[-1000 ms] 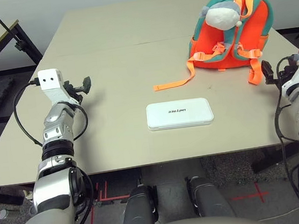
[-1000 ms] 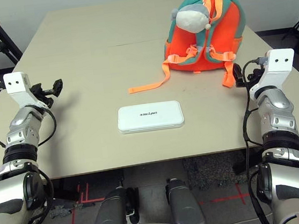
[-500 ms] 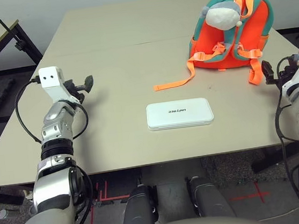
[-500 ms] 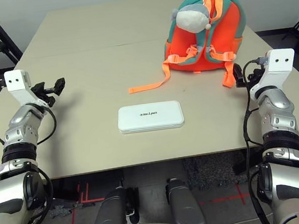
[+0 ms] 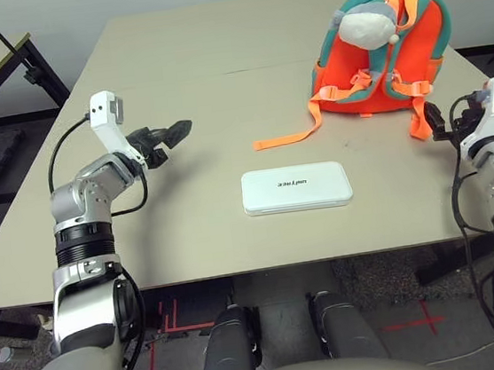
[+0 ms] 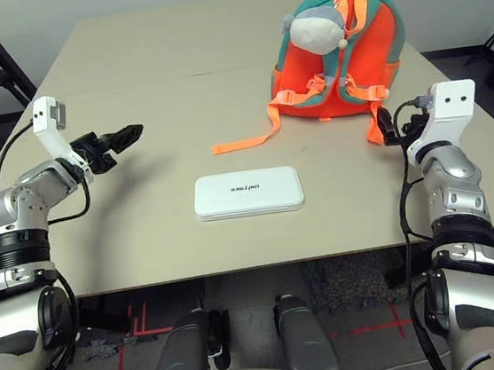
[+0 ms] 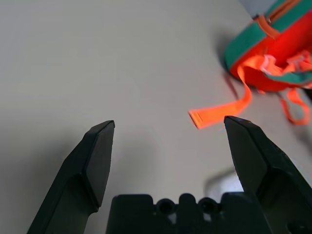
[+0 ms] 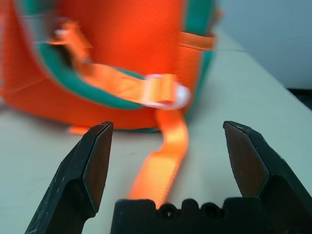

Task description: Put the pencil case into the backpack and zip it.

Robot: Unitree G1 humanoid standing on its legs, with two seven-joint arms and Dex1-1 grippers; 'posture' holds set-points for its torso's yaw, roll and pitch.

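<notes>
The flat white pencil case point(image 5: 296, 187) lies near the table's front edge, in the middle. The orange backpack point(image 5: 384, 53) with teal trim stands at the back right, straps facing me, a grey-white plush toy point(image 5: 363, 24) on its upper part. My left gripper point(image 5: 174, 132) hovers open over the left part of the table, pointing toward the middle, well left of the case. My right gripper point(image 6: 383, 125) is open beside the backpack's lower right corner, close to a hanging strap point(image 8: 163, 161). Both grippers hold nothing.
A loose orange strap point(image 5: 288, 136) trails from the backpack onto the tabletop point(image 5: 179, 59) between backpack and case. A dark table frame point(image 5: 32, 62) stands off the far left. Bare tabletop lies to the left and behind the case.
My left arm has swung inward and its gripper has moved right toward the table's middle. The right gripper has edged slightly closer to the backpack. Case and backpack have not moved.
</notes>
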